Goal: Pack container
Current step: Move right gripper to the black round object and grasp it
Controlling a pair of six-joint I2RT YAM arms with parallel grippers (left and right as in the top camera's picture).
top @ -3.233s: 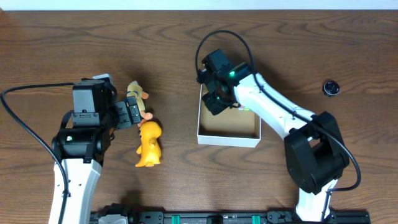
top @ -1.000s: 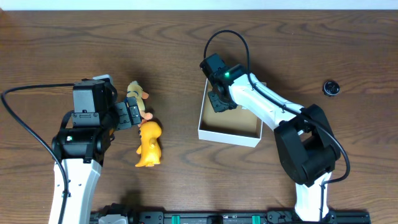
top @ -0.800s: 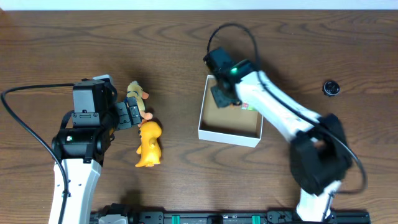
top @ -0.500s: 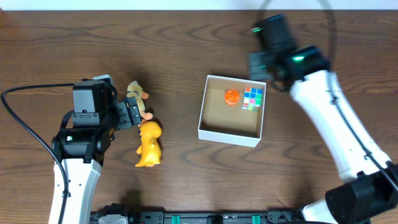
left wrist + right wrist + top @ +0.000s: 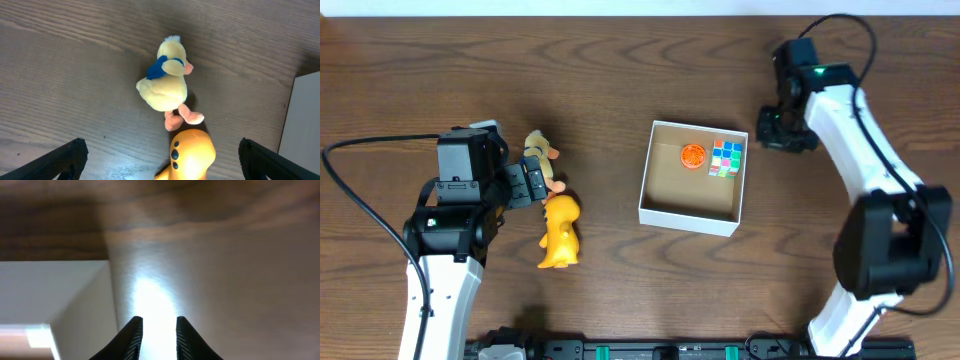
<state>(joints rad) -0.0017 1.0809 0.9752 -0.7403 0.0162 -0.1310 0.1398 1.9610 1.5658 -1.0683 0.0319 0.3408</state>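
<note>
The container (image 5: 688, 220), a shallow white-walled box with a brown floor, sits mid-table and holds an orange ball (image 5: 693, 155) and a colour cube (image 5: 726, 158) along its far side. My right gripper (image 5: 778, 135) hangs just outside the box's right far corner, part open and empty. In the right wrist view the right gripper (image 5: 157, 322) points at bare table beside the white container wall (image 5: 75, 310). My left gripper (image 5: 533, 183) stands open at the left over a yellow duck plush (image 5: 540, 152) and an orange toy (image 5: 560, 232). In the left wrist view, the left gripper (image 5: 162, 145) spans wide over the orange toy's (image 5: 190, 155) top, the duck (image 5: 165, 82) beyond it.
A small black round object (image 5: 853, 141) lies on the table hidden beneath my right arm. The container's corner (image 5: 302, 120) shows at the right edge of the left wrist view. Dark wood table all around.
My right arm has come up out of the container and swung to its right, leaving the orange ball and the cube inside; its jaws opened slightly. The left arm has not moved.
</note>
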